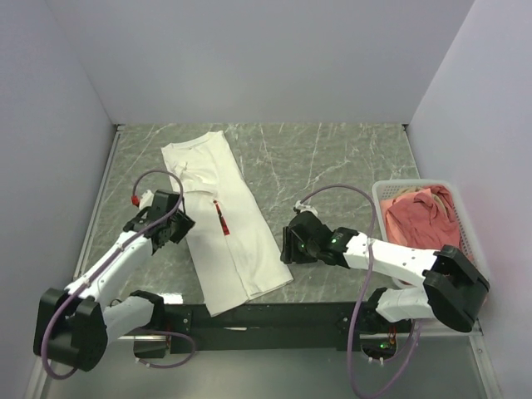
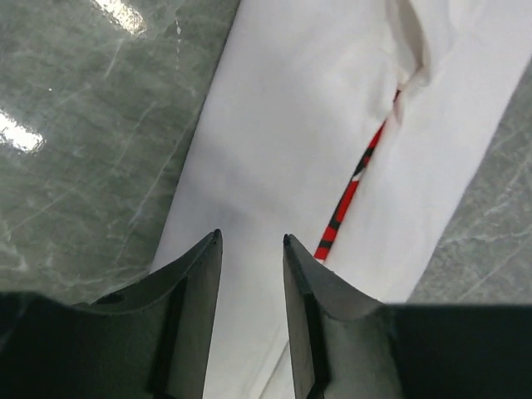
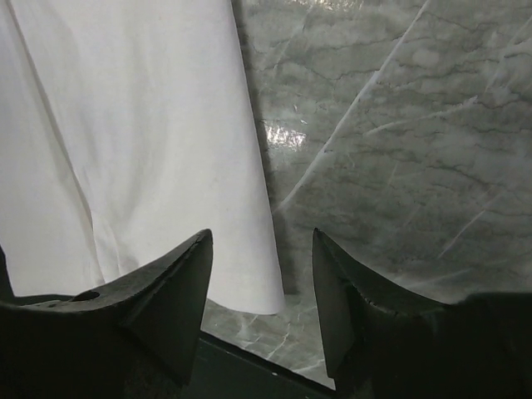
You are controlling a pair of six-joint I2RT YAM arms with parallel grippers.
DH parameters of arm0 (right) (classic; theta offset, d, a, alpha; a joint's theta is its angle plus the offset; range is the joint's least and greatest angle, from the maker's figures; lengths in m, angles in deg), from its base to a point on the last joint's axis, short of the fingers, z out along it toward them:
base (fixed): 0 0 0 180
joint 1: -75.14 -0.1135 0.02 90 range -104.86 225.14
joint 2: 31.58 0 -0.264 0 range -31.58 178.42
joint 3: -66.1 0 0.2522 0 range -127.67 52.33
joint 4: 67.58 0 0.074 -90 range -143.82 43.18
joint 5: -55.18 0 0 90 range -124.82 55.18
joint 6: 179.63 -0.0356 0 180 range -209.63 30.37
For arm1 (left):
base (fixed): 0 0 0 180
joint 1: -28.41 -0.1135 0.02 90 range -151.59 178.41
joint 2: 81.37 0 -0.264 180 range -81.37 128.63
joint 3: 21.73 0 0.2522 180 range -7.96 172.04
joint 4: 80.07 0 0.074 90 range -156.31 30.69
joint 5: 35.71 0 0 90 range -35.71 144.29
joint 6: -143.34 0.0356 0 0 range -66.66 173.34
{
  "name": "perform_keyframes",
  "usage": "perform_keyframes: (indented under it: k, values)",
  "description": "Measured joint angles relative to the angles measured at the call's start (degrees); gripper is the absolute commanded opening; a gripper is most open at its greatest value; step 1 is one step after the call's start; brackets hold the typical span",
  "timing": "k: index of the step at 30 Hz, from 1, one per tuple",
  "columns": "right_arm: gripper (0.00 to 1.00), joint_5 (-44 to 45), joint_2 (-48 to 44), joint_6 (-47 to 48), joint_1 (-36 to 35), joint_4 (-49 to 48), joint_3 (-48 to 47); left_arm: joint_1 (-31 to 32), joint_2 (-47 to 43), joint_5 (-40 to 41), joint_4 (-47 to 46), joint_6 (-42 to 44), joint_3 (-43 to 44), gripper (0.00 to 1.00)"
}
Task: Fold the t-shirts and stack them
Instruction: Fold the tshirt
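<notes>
Left pincer point(image 2: 252, 239) half-parted, right pincer point(image 3: 262, 235) a little wider, both empty, at white t-shirt's point(image 1: 239, 243) long edges; marble table point(image 1: 332, 158) outside. Lengthwise fold, red print point(image 2: 345, 204) peeking.

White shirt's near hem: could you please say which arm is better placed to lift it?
Right, probably: the right end effector, open, is beside the shirt's hem corner; the left end effector is over mid-shirt.

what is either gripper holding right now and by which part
Nothing is held. The left gripper and the right gripper both stand open over the side edges of the white t-shirt, with no cloth pinched.
</notes>
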Motion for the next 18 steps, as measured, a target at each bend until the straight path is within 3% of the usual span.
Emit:
perform_keyframes:
  k: [8, 18]
  values:
    - [0.58, -0.48, 5.75, 0.02, -0.02, -2.60, 0.07, -0.04, 19.78, 0.61, -5.05, 1.11, 7.10, 0.40]
    - [0.57, -0.57, 7.89, -1.11, -0.81, -5.29, 0.07, -0.15, 32.96, 0.83, -7.28, 4.83, 23.15, 0.38]
